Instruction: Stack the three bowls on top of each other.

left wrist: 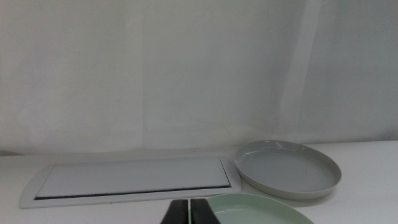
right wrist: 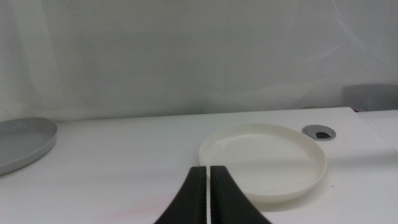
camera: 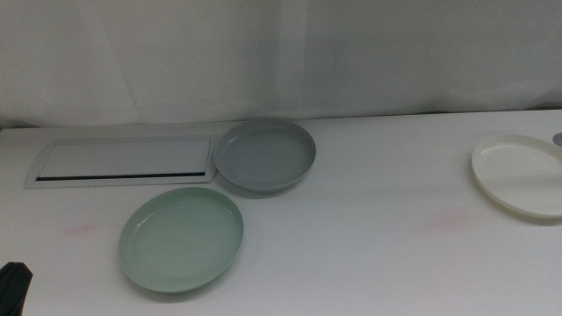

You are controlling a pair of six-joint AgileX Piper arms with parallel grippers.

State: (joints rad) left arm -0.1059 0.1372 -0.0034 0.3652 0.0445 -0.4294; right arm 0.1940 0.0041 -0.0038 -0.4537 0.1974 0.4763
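The three bowls lie apart on the white table point(camera: 351, 246); none is stacked yet. The grey bowl point(camera: 265, 154) sits toward the back, just beside the end of the flat white panel point(camera: 123, 161). The green bowl point(camera: 182, 238) lies in front of it, nearer the camera and slightly to the left; the two rims are close but not touching. The cream bowl point(camera: 520, 174) lies well apart from both, at the right edge of the middle view, where part of it is cut off.

The left gripper point(left wrist: 189, 211) waits raised at the near left corner; in the middle view only a dark tip shows at the bottom edge. Its jaws are pressed together with nothing between them. The left wrist view shows the green bowl's rim directly ahead and just beside the jaw tips, with the grey bowl farther on.

The right gripper point(right wrist: 208, 199) does not appear in the middle view. Its jaws are likewise closed on nothing. The right wrist view shows the cream bowl straight ahead, near the jaw tips, beside a small grey round cap point(right wrist: 319, 131) set in the table.

Governing relation: each arm is nearer one outlying bowl. The left arm is likely best placed for the green bowl, the right arm for the cream bowl. The bowls are round, so no long axis constrains the grip; a rim pinch would probably serve. Either gripper must open first.
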